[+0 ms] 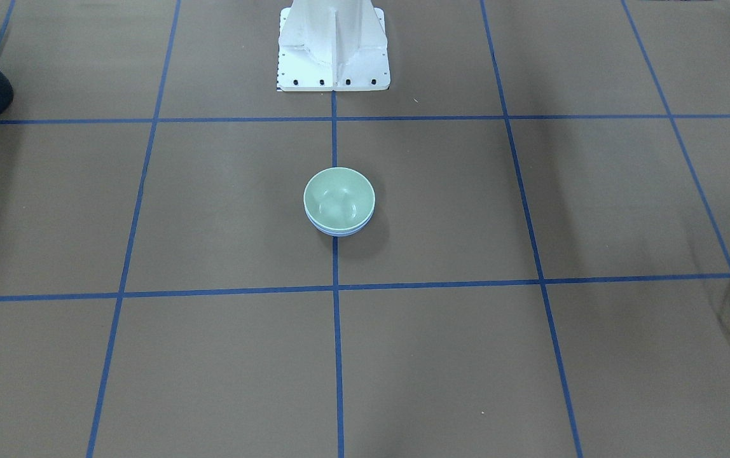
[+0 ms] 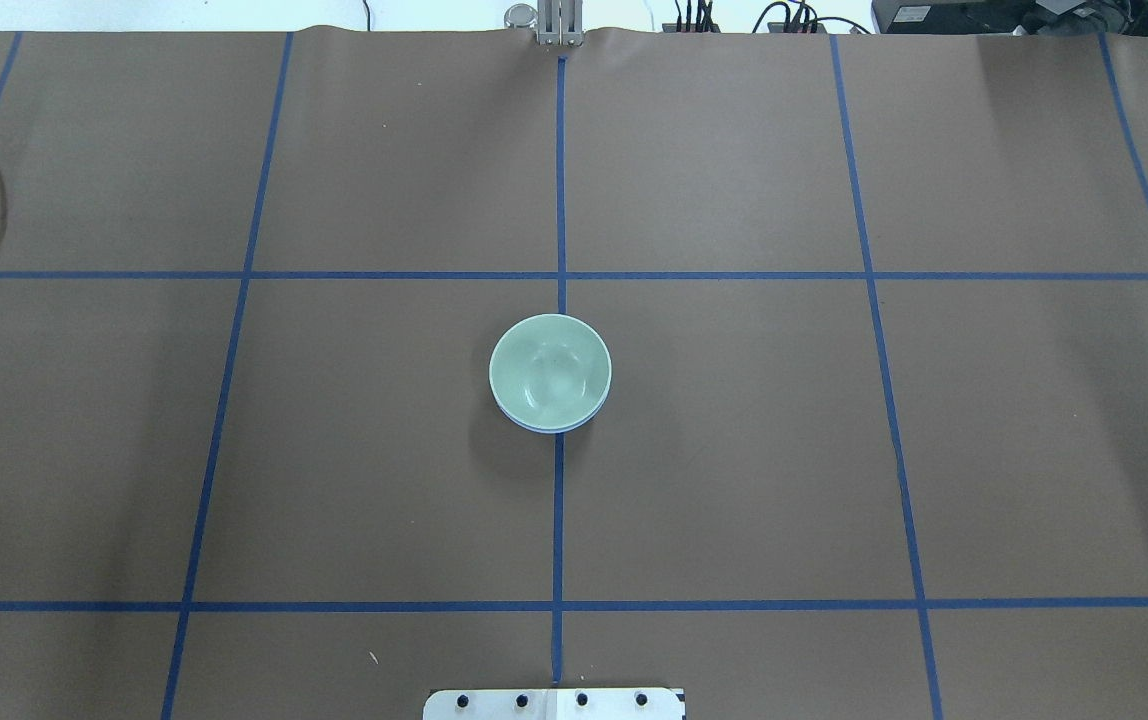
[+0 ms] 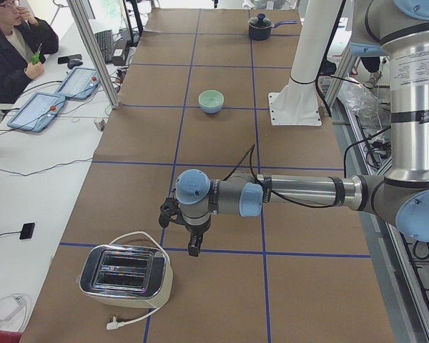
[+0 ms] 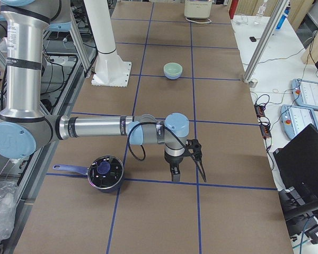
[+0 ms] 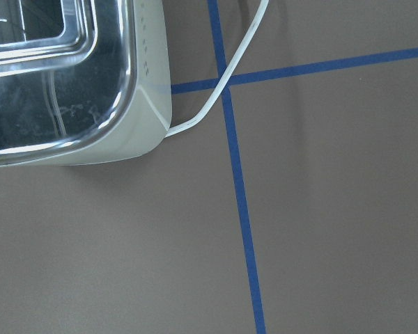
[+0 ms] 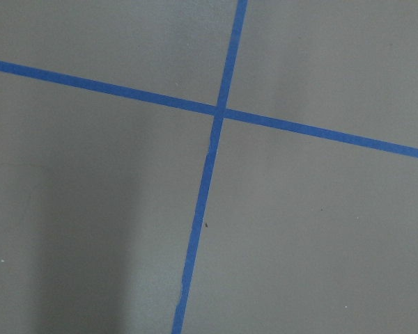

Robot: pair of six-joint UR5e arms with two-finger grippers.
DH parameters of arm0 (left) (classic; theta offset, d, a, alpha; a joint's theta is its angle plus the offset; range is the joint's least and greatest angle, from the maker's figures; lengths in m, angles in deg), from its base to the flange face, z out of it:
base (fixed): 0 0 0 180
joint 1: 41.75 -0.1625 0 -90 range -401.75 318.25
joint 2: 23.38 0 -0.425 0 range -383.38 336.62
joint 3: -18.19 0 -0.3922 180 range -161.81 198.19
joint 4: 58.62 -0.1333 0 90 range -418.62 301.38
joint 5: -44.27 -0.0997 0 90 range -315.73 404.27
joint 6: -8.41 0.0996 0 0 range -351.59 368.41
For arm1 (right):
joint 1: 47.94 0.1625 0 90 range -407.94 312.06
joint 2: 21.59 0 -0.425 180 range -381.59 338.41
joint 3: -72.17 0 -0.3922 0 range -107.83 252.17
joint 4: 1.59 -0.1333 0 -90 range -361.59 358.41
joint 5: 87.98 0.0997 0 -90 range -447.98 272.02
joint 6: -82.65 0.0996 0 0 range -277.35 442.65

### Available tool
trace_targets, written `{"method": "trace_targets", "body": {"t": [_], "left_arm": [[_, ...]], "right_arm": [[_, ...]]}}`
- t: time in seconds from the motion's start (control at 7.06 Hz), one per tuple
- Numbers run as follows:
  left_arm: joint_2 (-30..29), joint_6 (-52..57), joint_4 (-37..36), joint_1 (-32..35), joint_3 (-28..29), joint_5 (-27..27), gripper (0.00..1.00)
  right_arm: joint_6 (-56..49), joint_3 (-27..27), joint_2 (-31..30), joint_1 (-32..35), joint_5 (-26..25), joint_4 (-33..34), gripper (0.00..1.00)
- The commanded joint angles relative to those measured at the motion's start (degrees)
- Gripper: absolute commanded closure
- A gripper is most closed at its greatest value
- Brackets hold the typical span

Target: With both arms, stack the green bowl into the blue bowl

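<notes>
The pale green bowl (image 1: 338,197) sits nested inside the blue bowl (image 1: 339,233) at the middle of the table, on the centre tape line. Only the blue bowl's rim shows under it. The stack also shows in the overhead view, green bowl (image 2: 549,370) over blue rim (image 2: 546,429), and far off in both side views (image 3: 211,100) (image 4: 173,69). My left gripper (image 3: 193,248) hangs over the table near the toaster, far from the bowls. My right gripper (image 4: 175,175) hangs near the pot, also far from them. I cannot tell whether either is open or shut.
A white toaster (image 3: 125,275) with its cord (image 5: 216,97) stands at the table's left end. A dark pot (image 4: 105,172) with a blue handle stands at the right end. The white pedestal (image 1: 333,44) stands behind the bowls. A person (image 3: 11,43) sits beside the table.
</notes>
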Motion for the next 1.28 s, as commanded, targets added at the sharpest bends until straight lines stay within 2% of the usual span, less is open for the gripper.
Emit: {"method": "trace_targets", "body": {"t": [0.0, 1.13], "left_arm": [[0.05, -0.07, 0.0, 0.0, -0.11, -0.03, 0.02], [0.32, -0.07, 0.0, 0.97, -0.12, -0.12, 0.02]], "right_arm": [[0.23, 0.13, 0.04, -0.04, 0.03, -0.01, 0.0], [0.23, 0.22, 0.13, -0.04, 0.47, -0.01, 0.0]]}}
